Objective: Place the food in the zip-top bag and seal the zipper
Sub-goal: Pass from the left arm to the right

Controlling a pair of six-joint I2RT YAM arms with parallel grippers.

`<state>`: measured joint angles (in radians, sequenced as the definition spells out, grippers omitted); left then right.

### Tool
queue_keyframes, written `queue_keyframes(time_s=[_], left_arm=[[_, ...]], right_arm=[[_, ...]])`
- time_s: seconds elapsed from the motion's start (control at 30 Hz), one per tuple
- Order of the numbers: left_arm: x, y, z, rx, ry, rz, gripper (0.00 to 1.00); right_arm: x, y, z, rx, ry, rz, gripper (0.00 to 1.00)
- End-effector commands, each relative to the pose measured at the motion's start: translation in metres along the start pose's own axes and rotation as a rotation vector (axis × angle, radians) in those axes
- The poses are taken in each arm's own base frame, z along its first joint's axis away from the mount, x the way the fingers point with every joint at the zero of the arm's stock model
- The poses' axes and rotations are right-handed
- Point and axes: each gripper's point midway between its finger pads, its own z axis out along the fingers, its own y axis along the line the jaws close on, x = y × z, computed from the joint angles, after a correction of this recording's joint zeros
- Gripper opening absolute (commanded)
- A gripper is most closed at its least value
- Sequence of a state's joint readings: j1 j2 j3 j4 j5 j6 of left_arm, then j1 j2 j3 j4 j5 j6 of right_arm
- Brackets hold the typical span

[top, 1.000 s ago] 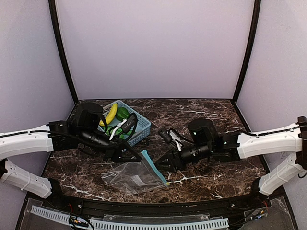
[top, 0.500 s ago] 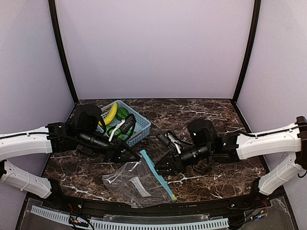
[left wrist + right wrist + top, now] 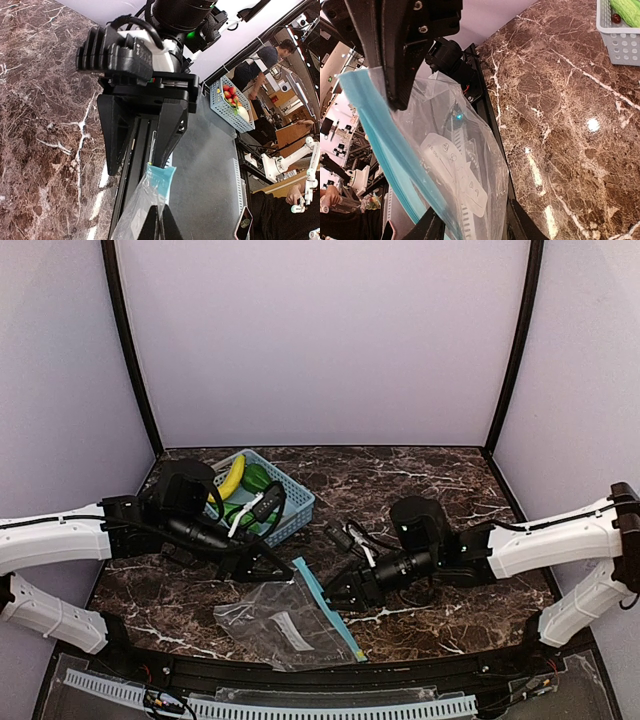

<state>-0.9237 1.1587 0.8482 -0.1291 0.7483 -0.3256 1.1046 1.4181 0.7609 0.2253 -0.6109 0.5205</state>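
Centrally, the zip-top bag [image 3: 275, 618] is pinched at its far corner by the closed left end effector [image 3: 283, 572]; its zipper [image 3: 325, 605], running far-left to near-right, is straddled by the parted right end effector [image 3: 338, 596].

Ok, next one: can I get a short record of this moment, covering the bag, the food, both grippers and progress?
bag: clear bag, near the front of the table, nothing inside but its white label
zipper: light-blue strip along the bag's right edge
food: banana, pepper and cucumber pieces, all in the blue basket
left gripper: shut on the bag's edge beside the strip
right gripper: open, a finger on either side of the bag
progress: no food bagged yet
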Motion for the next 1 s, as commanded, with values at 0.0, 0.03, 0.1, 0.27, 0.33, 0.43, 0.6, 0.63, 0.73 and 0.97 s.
queue_keyframes(time_s=[0.0,0.03,0.1,0.27,0.33,0.43,0.6,0.63,0.73,0.97], left_arm=[[0.0,-0.007,0.0,0.03,0.0,0.008,0.01],[0.0,-0.007,0.0,0.031,0.002,0.007,0.01],[0.001,-0.005,0.001,0.029,0.003,0.007,0.01],[-0.002,0.002,0.002,-0.01,-0.007,0.017,0.01],[-0.004,0.005,0.001,-0.028,-0.018,0.024,0.01],[-0.006,0.01,0.001,-0.063,-0.024,0.031,0.02],[-0.013,0.028,-0.006,-0.201,-0.033,0.038,0.39],[-0.017,0.031,-0.01,-0.235,-0.05,0.043,0.47],[-0.03,0.035,-0.02,-0.302,-0.098,0.071,0.7],[-0.073,0.04,-0.065,-0.54,-0.244,0.112,0.79]], right_arm=[[-0.012,0.011,0.007,-0.047,-0.026,-0.032,0.39],[-0.012,0.012,0.007,-0.05,-0.026,-0.032,0.36],[-0.013,0.014,0.007,-0.062,-0.029,-0.033,0.25],[-0.014,0.017,0.002,-0.063,-0.055,-0.028,0.0],[-0.015,0.018,-0.003,-0.052,-0.072,-0.029,0.0],[-0.017,0.018,-0.012,-0.021,-0.103,-0.028,0.0],[-0.02,0.003,-0.026,0.106,-0.146,-0.001,0.0],[-0.022,0.001,-0.03,0.134,-0.16,0.002,0.0],[-0.028,-0.006,-0.046,0.23,-0.198,0.017,0.0],[-0.024,-0.027,-0.104,0.527,-0.23,0.075,0.0]])
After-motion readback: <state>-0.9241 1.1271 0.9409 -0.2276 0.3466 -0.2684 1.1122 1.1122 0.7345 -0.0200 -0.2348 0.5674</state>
